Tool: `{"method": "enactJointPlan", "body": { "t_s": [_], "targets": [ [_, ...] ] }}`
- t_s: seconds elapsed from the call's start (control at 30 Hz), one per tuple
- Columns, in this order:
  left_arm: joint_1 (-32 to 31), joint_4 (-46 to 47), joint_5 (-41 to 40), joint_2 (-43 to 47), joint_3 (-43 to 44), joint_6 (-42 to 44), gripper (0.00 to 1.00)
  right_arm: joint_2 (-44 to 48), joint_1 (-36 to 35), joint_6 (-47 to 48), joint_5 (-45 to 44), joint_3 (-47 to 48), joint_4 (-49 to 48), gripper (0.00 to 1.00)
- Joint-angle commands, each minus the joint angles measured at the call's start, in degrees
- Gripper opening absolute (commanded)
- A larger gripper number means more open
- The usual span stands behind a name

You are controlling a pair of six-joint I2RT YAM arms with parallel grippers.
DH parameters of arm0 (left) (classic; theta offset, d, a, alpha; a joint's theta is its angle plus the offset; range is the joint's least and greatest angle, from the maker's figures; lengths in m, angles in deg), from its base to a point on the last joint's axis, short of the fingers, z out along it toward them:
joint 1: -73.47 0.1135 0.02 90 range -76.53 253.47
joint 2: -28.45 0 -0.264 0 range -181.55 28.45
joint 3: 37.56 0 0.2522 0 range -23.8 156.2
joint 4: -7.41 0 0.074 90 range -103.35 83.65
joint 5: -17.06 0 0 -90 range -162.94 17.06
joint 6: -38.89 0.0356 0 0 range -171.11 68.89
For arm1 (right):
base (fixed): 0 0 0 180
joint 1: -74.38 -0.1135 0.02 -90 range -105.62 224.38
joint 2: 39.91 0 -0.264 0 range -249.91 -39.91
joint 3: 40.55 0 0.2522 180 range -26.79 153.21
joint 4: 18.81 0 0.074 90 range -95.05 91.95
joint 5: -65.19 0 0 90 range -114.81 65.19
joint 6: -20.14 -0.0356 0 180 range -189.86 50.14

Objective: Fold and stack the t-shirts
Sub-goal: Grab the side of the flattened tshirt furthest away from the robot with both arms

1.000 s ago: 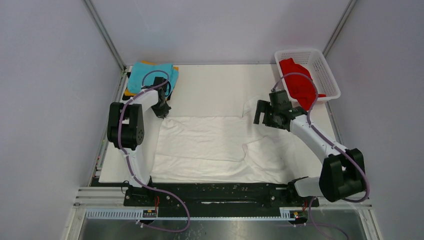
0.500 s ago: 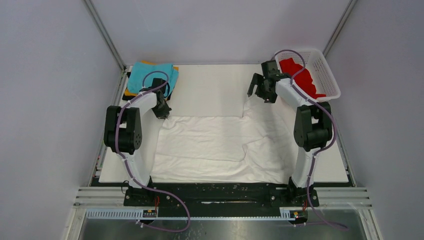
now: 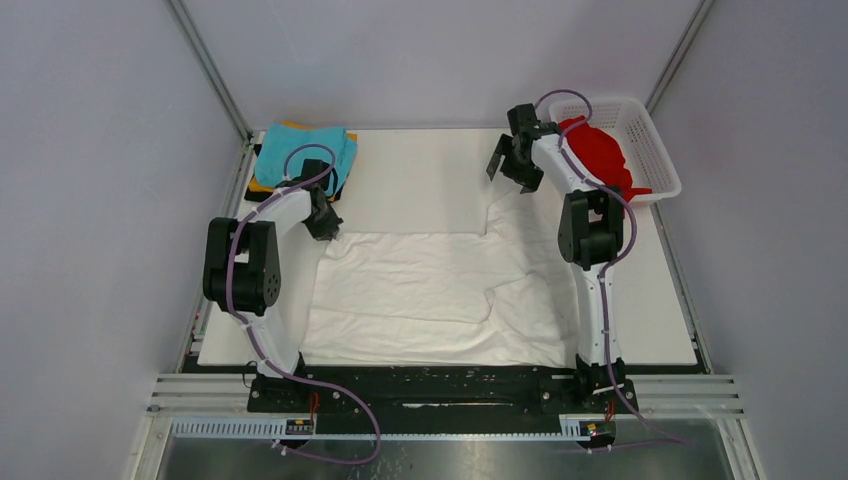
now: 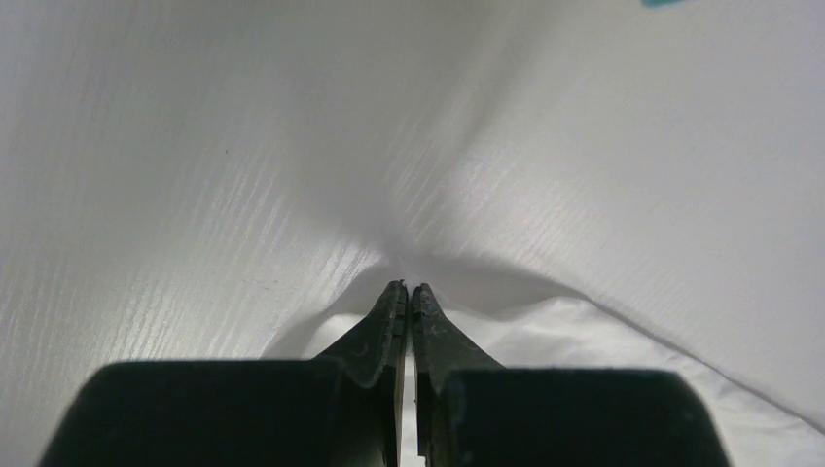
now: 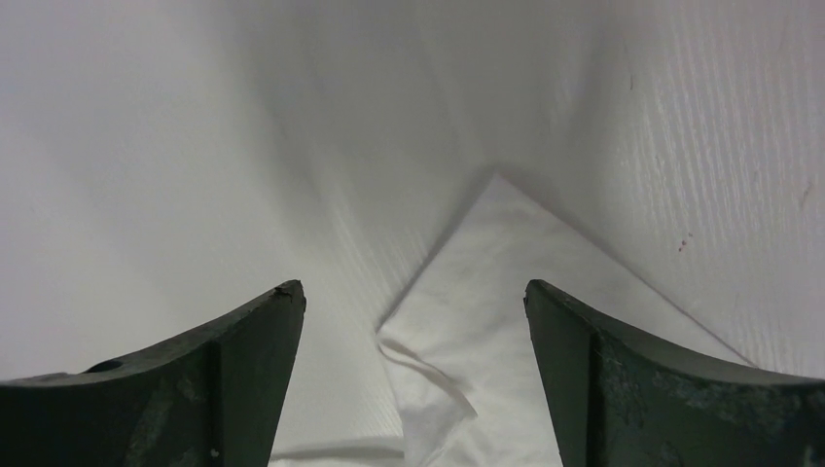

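A large white t-shirt point(image 3: 430, 290) lies spread over the middle of the table. My left gripper point(image 3: 325, 226) sits at its far left corner, shut on the white cloth point(image 4: 593, 345), which tents up to the closed tips point(image 4: 408, 289). My right gripper point(image 3: 512, 172) hangs open at the back right, over the shirt's far right corner point(image 5: 511, 282), which lies between the jaws untouched. A red t-shirt point(image 3: 596, 152) fills the white basket point(image 3: 655, 150). At the far left corner a teal t-shirt point(image 3: 303, 148) tops a stack, with orange and black edges showing beneath it.
The white table top point(image 3: 420, 180) is bare between the stack and the basket. Metal frame posts point(image 3: 210, 70) rise at both back corners. The right arm's upright link point(image 3: 590, 235) stands over the shirt's right side.
The right arm has swung from the shirt's right middle to the far right corner beside the basket, its jaws slightly narrower. The left gripper stays shut at the far left corner.
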Motion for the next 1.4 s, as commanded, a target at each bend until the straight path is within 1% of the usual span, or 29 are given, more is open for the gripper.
{"method": "enactJointPlan", "body": {
  "t_s": [0.0, 0.1, 0.17, 0.33, 0.47, 0.5, 0.53, 0.57, 0.7, 0.73, 0.87, 1.0, 1.07, 1.13, 1.17, 1.37],
  "targets": [
    [0.0, 1.8, 1.6, 3.1, -0.6, -0.2, 0.00, -4.9, -0.3, 0.2, -4.9, 11.7, 8.8, 0.92],
    [0.0, 1.9, 2.0, 3.2, -0.6, -0.1, 0.00, -7.4, -0.3, 4.4, -4.9, 17.3, 9.8, 0.93],
    [0.0, 2.2, 2.3, 3.2, -0.7, -0.4, 0.00, -8.8, -0.1, 6.0, -5.3, 18.9, 9.3, 0.94],
    [0.0, 2.5, 3.7, 2.9, -0.4, -0.3, 0.00, -11.5, 0.9, 7.2, -0.9, 18.9, 7.4, 0.95],
    [0.0, 2.2, 3.8, 3.4, -0.3, -0.3, 0.00, -12.5, 2.3, 6.2, 1.5, 18.0, 6.5, 0.95],
    [0.0, 2.2, 3.6, 3.5, -0.3, -0.3, 0.00, -12.6, 2.5, 6.1, 1.9, 17.4, 6.5, 0.93],
    [0.0, 2.2, 3.6, 3.6, -0.4, -0.3, 0.00, -12.7, 2.5, 6.3, 2.2, 17.1, 6.5, 0.86],
    [0.0, 2.2, 3.7, 3.6, -0.5, -0.4, 0.00, -12.7, 2.5, 6.4, 2.8, 16.9, 6.6, 0.83],
    [0.0, 1.9, 4.2, 3.9, -0.2, -0.5, 0.00, -12.7, 2.4, 7.1, 3.0, 17.1, 9.3, 0.86],
    [0.0, 1.8, 4.2, 4.1, -0.2, -0.6, 0.00, -12.5, 2.5, 7.2, 2.9, 16.8, 10.6, 0.84],
    [0.1, 1.8, 4.1, 4.8, -0.2, -0.7, 0.00, -11.1, 2.1, 8.1, 0.8, 14.0, 13.8, 0.82],
    [0.1, 1.7, 4.0, 5.2, -0.1, -0.6, 0.00, -11.6, 1.9, 9.3, -1.4, 14.8, 18.0, 0.77],
    [0.0, 1.7, 4.0, 5.2, -0.3, -0.7, 0.00, -11.7, 1.6, 9.5, -1.3, 14.8, 18.2, 0.72],
    [0.0, 1.7, 4.0, 5.4, -0.5, -0.7, 0.00, -12.0, 1.3, 9.0, -1.4, 15.6, 19.0, 0.62],
    [0.0, 1.7, 3.9, 5.5, -0.6, -0.7, 0.00, -12.4, 1.1, 8.9, -1.9, 16.1, 19.6, 0.55],
    [0.0, 1.3, 3.3, 5.8, -0.4, -0.5, 0.00, -12.9, 0.6, 8.9, -3.5, 17.1, 20.0, 0.24]
  ]
}}
